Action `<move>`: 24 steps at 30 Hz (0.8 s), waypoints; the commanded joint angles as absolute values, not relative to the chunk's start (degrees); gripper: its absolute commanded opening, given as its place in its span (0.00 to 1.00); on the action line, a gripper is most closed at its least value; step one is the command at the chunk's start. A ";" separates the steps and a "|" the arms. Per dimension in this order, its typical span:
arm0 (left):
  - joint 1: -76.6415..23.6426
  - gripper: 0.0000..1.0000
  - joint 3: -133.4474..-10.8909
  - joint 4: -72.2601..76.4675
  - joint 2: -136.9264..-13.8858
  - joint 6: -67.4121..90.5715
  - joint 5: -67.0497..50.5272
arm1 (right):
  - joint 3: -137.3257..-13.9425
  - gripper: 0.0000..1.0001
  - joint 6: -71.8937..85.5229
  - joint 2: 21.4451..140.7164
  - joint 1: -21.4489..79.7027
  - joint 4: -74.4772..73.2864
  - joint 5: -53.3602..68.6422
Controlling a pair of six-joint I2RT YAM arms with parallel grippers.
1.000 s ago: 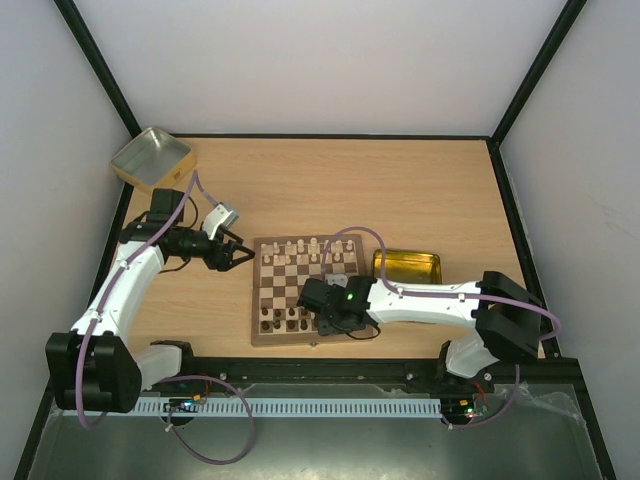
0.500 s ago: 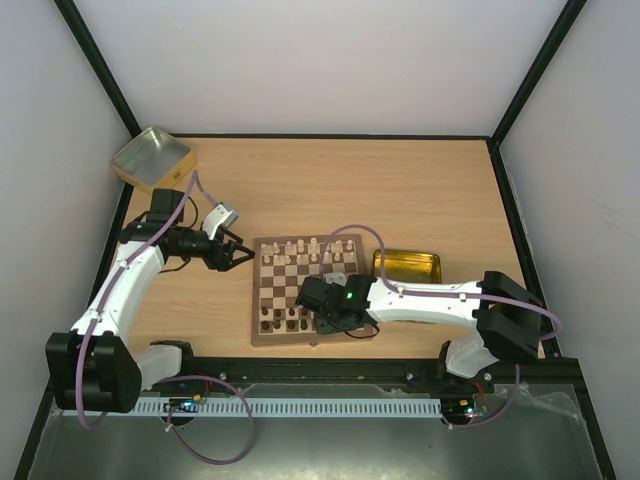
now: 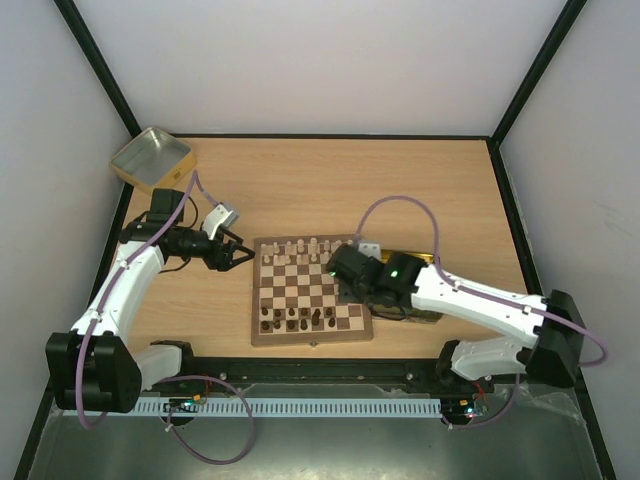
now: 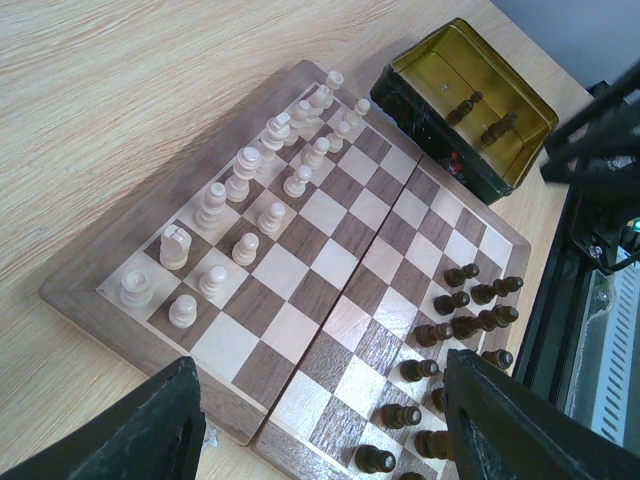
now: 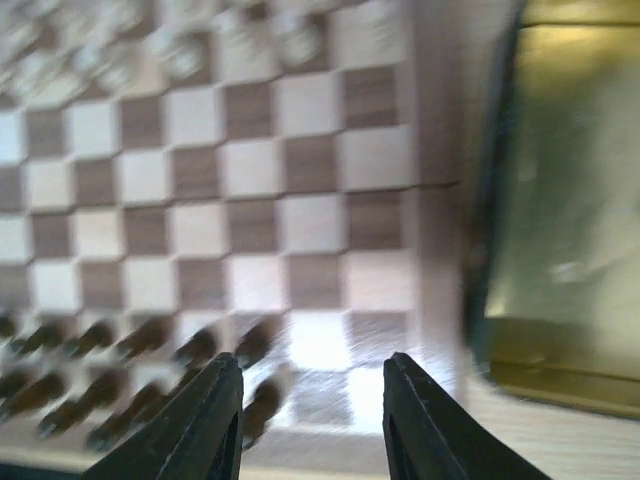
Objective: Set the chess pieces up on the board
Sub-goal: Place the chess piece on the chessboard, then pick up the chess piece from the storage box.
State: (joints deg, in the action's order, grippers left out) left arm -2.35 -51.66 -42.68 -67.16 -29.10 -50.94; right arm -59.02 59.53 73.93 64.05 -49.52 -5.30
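Ahead of the left jaws, the board (image 4: 345,320) is smooth satin wood, its chess pieces (image 4: 245,165) turned wood; beyond it, the tin (image 4: 430,70) is glossy gold metal; the table (image 4: 120,80) is matt pale woodgrain.

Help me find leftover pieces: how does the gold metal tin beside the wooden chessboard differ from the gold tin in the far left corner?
The gold rectangular tin beside the checked wooden board holds two dark brown pieces; the gold corner tin looks empty from above. The board-side tin lies square to the board; the corner tin sits at an angle. Both are open and rectangular.
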 commanded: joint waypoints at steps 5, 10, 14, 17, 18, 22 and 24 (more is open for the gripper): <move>-2.55 0.66 -50.89 -42.70 -66.62 -29.36 -51.59 | -47.58 0.34 55.03 67.27 44.89 -52.45 -9.01; -2.61 0.66 -51.07 -42.93 -67.05 -29.66 -51.81 | -44.75 0.32 51.61 68.01 36.40 -49.23 -7.65; -2.61 0.66 -51.15 -43.13 -67.24 -29.93 -51.99 | -43.09 0.31 49.16 69.45 31.15 -45.48 -3.11; -2.63 0.66 -51.16 -43.19 -67.31 -30.04 -52.03 | -42.66 0.30 48.21 71.17 29.87 -44.28 -2.19; -2.64 0.66 -51.15 -43.29 -67.33 -30.04 -52.03 | -42.37 0.30 48.09 71.53 29.62 -43.97 -2.16; -2.64 0.66 -51.16 -43.32 -67.46 -30.14 -52.11 | -40.91 0.29 47.14 72.42 27.43 -42.14 -2.06; -2.72 0.66 -51.28 -43.33 -67.57 -30.15 -52.09 | -40.17 0.28 46.26 73.15 25.69 -41.07 -0.88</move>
State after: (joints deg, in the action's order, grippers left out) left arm -2.35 -51.66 -42.72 -67.18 -29.26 -50.98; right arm -41.82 48.56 71.92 28.32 -43.66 -1.87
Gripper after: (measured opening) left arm 0.658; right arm 0.290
